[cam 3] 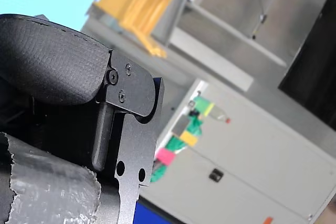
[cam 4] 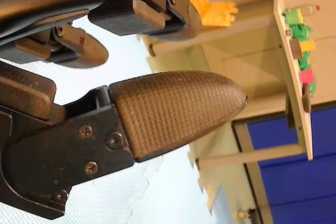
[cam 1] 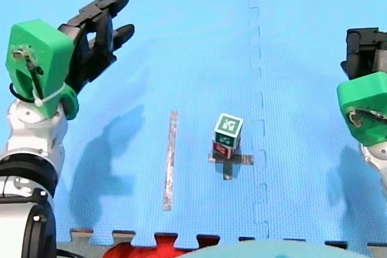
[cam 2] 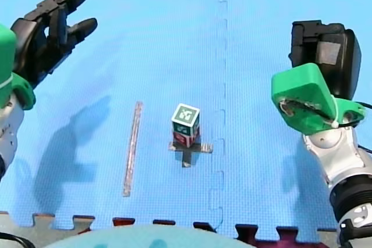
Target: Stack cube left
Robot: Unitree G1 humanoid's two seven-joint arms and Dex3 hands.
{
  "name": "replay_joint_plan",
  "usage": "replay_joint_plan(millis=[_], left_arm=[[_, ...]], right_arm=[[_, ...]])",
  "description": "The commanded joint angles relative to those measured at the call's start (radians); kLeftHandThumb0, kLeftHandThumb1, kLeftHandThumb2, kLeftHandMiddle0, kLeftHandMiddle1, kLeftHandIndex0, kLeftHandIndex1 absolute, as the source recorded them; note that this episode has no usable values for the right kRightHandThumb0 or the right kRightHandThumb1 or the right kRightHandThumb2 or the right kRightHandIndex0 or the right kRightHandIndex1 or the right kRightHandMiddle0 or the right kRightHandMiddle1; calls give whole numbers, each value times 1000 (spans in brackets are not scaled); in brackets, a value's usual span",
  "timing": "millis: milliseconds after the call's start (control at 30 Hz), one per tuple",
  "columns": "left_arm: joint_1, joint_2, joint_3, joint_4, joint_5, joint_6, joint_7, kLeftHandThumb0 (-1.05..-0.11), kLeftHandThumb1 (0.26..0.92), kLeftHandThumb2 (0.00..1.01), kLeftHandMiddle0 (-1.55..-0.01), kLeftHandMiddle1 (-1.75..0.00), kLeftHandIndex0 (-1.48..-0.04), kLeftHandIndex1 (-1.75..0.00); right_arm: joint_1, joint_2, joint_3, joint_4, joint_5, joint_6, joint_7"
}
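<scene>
No legible text or numbers noted; upper cube carries a green-and-white square marker pattern on top, not readable as characters.

**mat_guy:** what's lying on the blue foam mat, anything?

**strip_spotter:** thin grey strip, nearer the left hand than the right hand. A dark tape cross sits near it, on the right hand's side.

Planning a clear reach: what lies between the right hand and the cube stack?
Between right hand and stack, just bare mat crossed by its seam, seen in the head views.
</scene>
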Motion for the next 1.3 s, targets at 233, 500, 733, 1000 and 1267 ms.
replay_joint_plan(millis=[233,500,733,1000,1267], left_arm=[[4,-3,26,-6,-4,12,-8,-1043,921,790,-349,0,-252,0],[20,2,29,-7,7,27,15,-1048,921,801,-391,-20,-267,-9],[27,1,29,-11,10,28,21,-1048,921,811,-410,-25,-284,-14],[25,-1,32,-14,8,34,24,-1048,921,814,-427,-28,-299,-17],[26,-6,36,-15,6,42,33,-1048,921,817,-446,-32,-313,-19]], right_arm=[[-38,-11,-3,46,25,2,32],[-49,-12,2,65,26,4,41],[-56,-14,6,86,25,8,45],[-54,-18,5,89,31,5,54],[-53,-26,0,100,40,-1,69]])
